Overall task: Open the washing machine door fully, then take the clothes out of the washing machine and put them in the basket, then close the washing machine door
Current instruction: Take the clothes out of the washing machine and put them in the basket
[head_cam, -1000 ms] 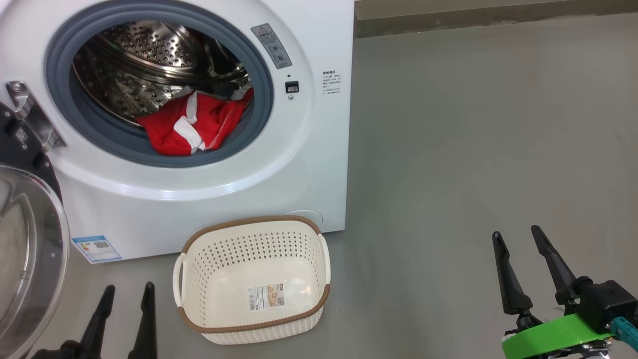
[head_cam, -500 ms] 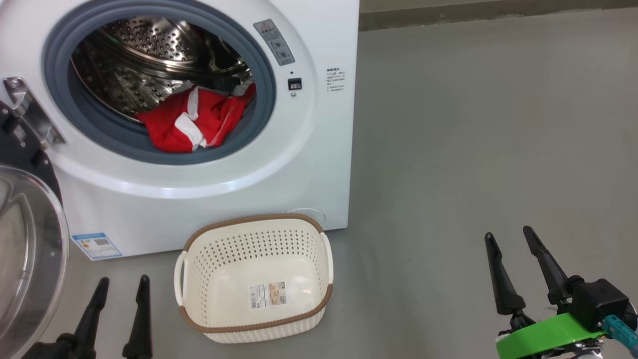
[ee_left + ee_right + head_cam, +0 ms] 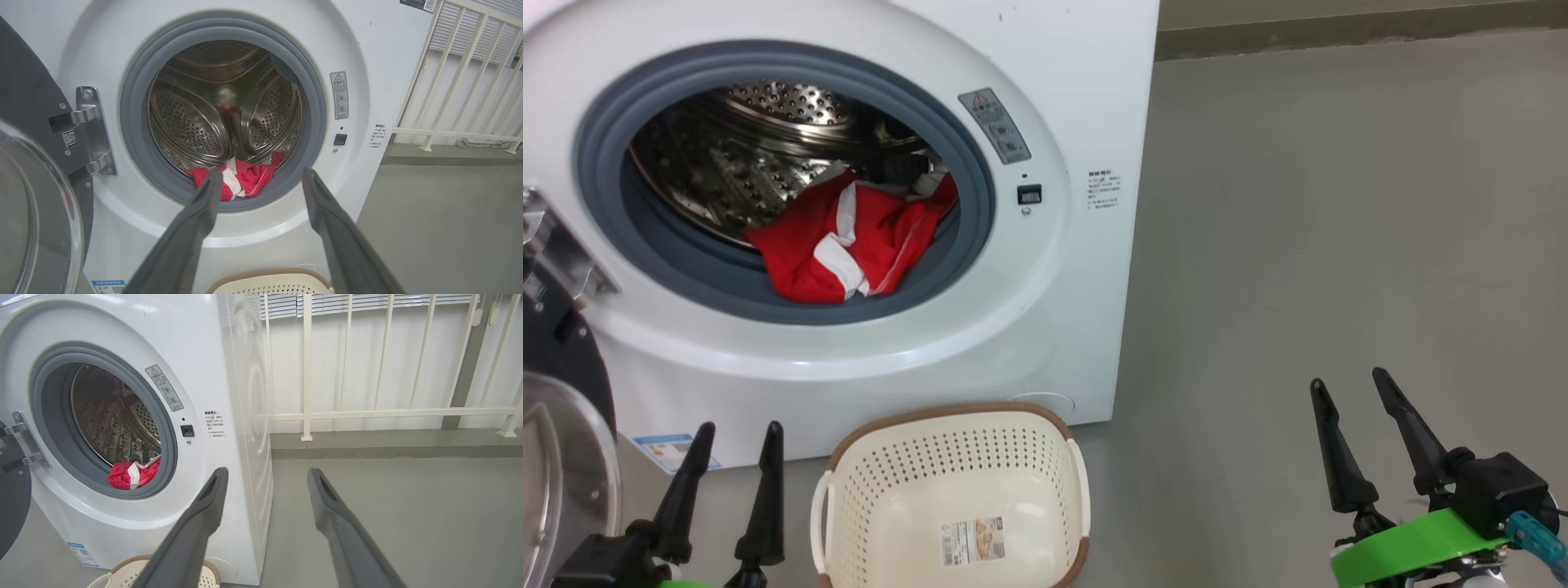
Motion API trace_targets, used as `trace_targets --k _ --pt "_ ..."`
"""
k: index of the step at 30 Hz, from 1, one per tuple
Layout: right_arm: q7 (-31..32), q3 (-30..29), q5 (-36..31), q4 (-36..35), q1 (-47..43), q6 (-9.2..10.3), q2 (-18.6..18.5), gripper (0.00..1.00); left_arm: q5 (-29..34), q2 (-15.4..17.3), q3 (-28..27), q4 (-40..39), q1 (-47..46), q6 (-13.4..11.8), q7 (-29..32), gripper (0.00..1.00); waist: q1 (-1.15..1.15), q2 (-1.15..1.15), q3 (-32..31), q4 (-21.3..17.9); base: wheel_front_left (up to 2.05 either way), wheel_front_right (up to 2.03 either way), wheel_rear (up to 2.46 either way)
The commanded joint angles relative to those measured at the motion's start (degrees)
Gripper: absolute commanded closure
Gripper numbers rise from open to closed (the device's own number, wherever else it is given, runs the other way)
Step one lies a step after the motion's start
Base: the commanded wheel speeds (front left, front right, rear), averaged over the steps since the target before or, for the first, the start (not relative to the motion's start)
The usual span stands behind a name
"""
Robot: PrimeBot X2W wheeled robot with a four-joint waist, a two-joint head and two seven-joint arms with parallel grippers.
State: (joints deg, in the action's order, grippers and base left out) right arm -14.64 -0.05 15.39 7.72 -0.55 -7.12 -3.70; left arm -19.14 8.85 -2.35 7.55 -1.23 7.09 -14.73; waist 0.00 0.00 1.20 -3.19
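At the lower left of the head view, our left claw (image 3: pixel 739 429) stands wide, fingers spread with nothing between them, tips pointing up toward the washer (image 3: pixel 1045 327). It sits over the floor (image 3: pixel 1339 204) in the gap between the swung-out door (image 3: pixel 560 367) on its left and the basket (image 3: pixel 947 457) just beside it on its right, touching neither. Our right claw (image 3: pixel 1347 380) is likewise spread and empty at the lower right, well apart from the washer's right edge, with open floor all round it. The basket stands empty on the floor, close before the washer's front. The clothes (image 3: pixel 809 261) lie at the mouth of the drum (image 3: pixel 727 155), draped onto the lower part of the grey ring (image 3: pixel 976 204). From the left wrist we look straight into the drum, the clothes showing between our two fingers, and we see the steel hinge (image 3: pixel 92 130) beside the ring. From the right wrist we see the washer's side panel and a white railing (image 3: pixel 367 412) behind it.
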Motion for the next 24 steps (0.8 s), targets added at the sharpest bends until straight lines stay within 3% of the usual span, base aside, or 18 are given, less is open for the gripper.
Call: trace_targets --k 1,8,24 --pt "-0.4 1.5 0.7 -1.2 2.7 -0.36 -1.0 0.00 -0.1 1.6 -1.8 -1.6 -2.2 0.2 -0.3 0.00 0.00 0.00 0.4 0.0 1.31 -1.31 0.00" --pt "-0.4 1.7 0.8 -1.1 3.2 -0.36 -1.3 0.00 0.7 1.4 -2.2 -1.3 -2.7 0.3 -0.3 0.00 0.00 0.00 1.2 -0.1 0.77 -0.77 0.00" --pt "-0.4 1.9 0.6 -1.0 3.7 -0.36 -1.1 0.00 1.3 1.0 -2.7 -0.6 -3.5 0.3 -0.3 0.00 0.00 0.00 1.1 0.5 0.02 -0.02 0.00"
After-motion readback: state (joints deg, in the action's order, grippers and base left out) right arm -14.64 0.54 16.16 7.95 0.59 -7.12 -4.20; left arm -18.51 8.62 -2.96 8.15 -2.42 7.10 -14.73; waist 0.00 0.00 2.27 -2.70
